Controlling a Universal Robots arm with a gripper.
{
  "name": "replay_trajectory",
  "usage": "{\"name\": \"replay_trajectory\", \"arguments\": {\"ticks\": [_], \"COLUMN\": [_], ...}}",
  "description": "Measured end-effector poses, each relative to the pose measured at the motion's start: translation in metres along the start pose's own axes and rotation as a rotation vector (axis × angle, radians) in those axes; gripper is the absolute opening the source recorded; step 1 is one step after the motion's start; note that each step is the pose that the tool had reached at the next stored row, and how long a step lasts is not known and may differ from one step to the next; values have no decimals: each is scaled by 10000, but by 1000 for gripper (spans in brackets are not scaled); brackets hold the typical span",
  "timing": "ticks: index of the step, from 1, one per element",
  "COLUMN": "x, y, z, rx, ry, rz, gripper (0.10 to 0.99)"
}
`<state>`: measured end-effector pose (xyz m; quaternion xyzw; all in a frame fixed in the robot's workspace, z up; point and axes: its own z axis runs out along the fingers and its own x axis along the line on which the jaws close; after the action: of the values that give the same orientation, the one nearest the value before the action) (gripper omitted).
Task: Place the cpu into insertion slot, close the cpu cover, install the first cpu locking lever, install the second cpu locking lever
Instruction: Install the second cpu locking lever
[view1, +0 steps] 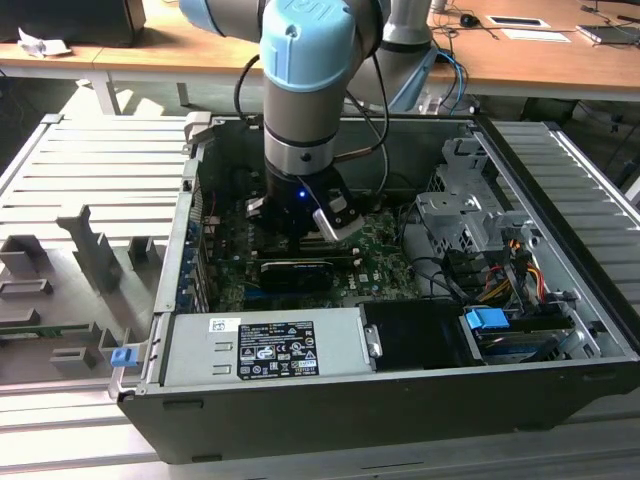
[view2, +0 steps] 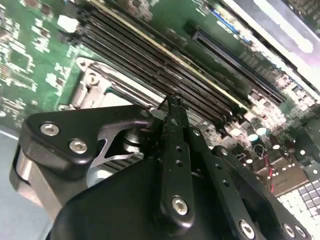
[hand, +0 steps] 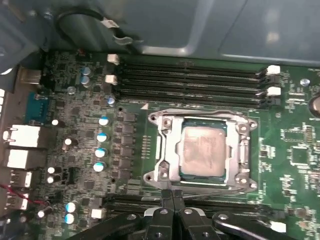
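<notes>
In the first wrist view the cpu (hand: 202, 150) lies flat in the insertion slot (hand: 153, 177), its pale metal face up. The silvery cpu cover (hand: 167, 150) lies down over it, framing the chip. A thin locking lever (hand: 215, 184) runs along the socket edge nearest my fingers. My gripper (hand: 172, 196) is shut, its black fingertips pressed together just off that edge of the socket, touching or almost touching the lever. In the second wrist view the gripper (view2: 172, 102) points down at the board beside the socket's metal rim (view2: 95, 82). The exterior view has the gripper (view1: 300, 228) low inside the case.
Long black memory slots (hand: 192, 82) run along the far side of the socket, and more lie under my fingers. Capacitors (hand: 101, 136) stand beside the socket. The open computer case (view1: 560, 260) has a power supply (view1: 270, 345), drive cage and cables around the board.
</notes>
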<state>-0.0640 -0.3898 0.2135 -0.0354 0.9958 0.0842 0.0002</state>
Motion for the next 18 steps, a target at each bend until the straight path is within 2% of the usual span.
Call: {"name": "replay_trajectory", "arguments": {"ticks": [3, 7, 12, 18], "x": [44, 115, 114, 171], "y": [-64, -104, -94, -79], "z": [17, 99, 142, 191], "rx": [-362, -628, -829, -888], "ry": [-26, -44, -58, -60], "rz": [-3, -4, -7, -5], "gripper": [106, 106, 106, 106]}}
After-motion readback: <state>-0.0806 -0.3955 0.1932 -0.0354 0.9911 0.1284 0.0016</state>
